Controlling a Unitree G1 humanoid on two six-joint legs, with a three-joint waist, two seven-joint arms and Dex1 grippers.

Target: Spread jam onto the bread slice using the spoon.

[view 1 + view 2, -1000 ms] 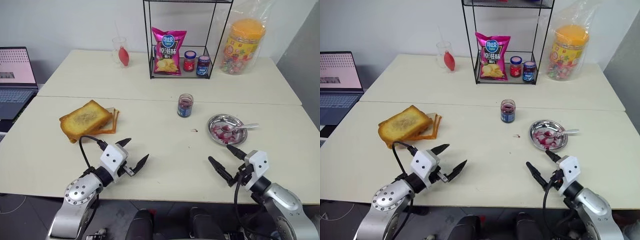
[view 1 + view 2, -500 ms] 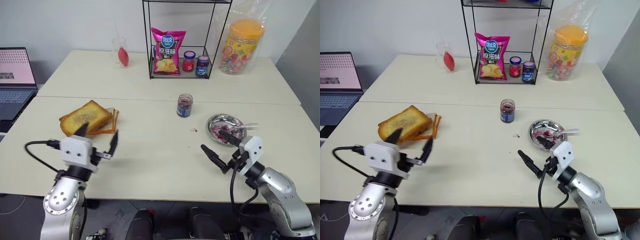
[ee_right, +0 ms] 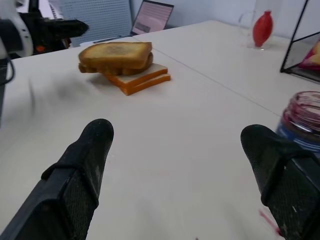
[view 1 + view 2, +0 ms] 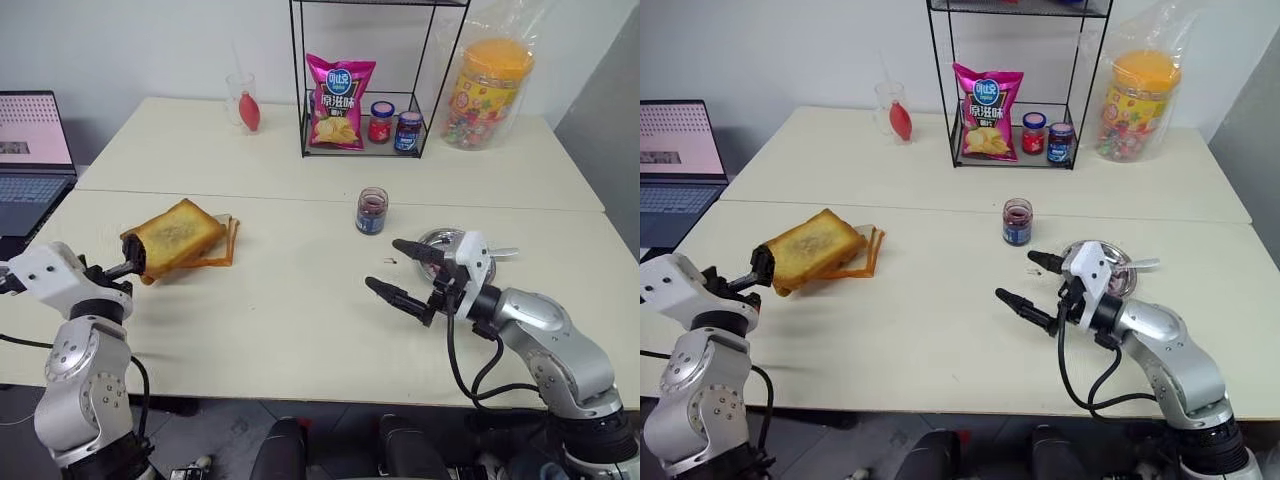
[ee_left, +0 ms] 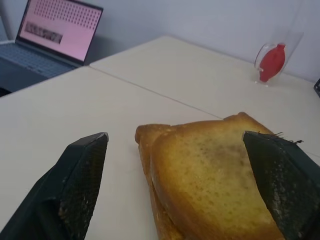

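Swinging out left, our left gripper [image 5: 175,165] now faces the bread slice [image 4: 172,234] with jaws wide, while our right gripper [image 4: 404,272] lifts, empty and spread, beside the spoon [image 4: 497,253].

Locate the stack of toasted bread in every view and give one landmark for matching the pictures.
Left eye: bread stack, left of centre.
Right eye: same side.
Left wrist: low, between the left claw's fingers.
Right wrist: upper left.
Shared landmark: red object in the clear cup.
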